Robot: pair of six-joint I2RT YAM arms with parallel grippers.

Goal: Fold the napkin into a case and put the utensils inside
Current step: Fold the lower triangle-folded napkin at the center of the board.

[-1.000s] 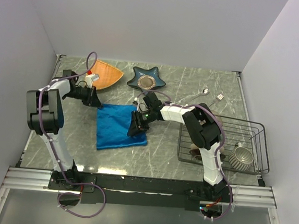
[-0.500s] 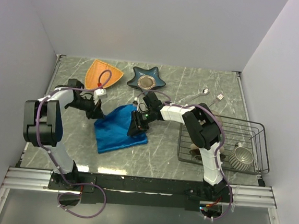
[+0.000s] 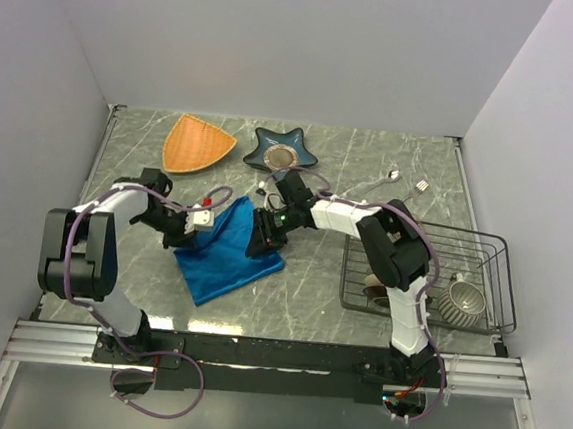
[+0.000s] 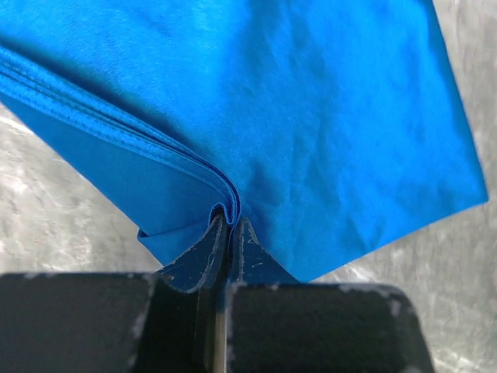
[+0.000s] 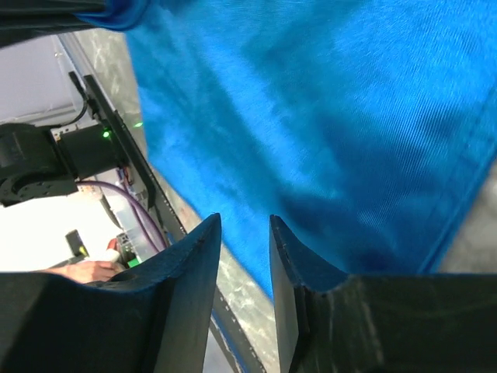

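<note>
The bright blue napkin [image 3: 231,255] lies partly folded at the table's middle. My left gripper [image 3: 199,221] is shut on its left edge; in the left wrist view the fingertips [image 4: 227,225] pinch several stacked layers of the napkin [image 4: 326,116]. My right gripper [image 3: 264,236] is at the napkin's right edge. In the right wrist view it [image 5: 245,227] is open with a narrow gap, nothing between the jaws, and the napkin [image 5: 326,116] is below. The spoon [image 3: 384,179] and fork [image 3: 416,190] lie at the back right. No case is formed.
An orange triangular dish [image 3: 197,144] and a dark star-shaped dish [image 3: 281,153] sit at the back. A wire rack [image 3: 484,254] with a ribbed cup [image 3: 462,300] stands at the right. Side walls enclose the table.
My left gripper has moved nearer, drawing the napkin's left edge with it; the cloth has narrowed and skewed. My right gripper has stayed at the napkin's right edge.
</note>
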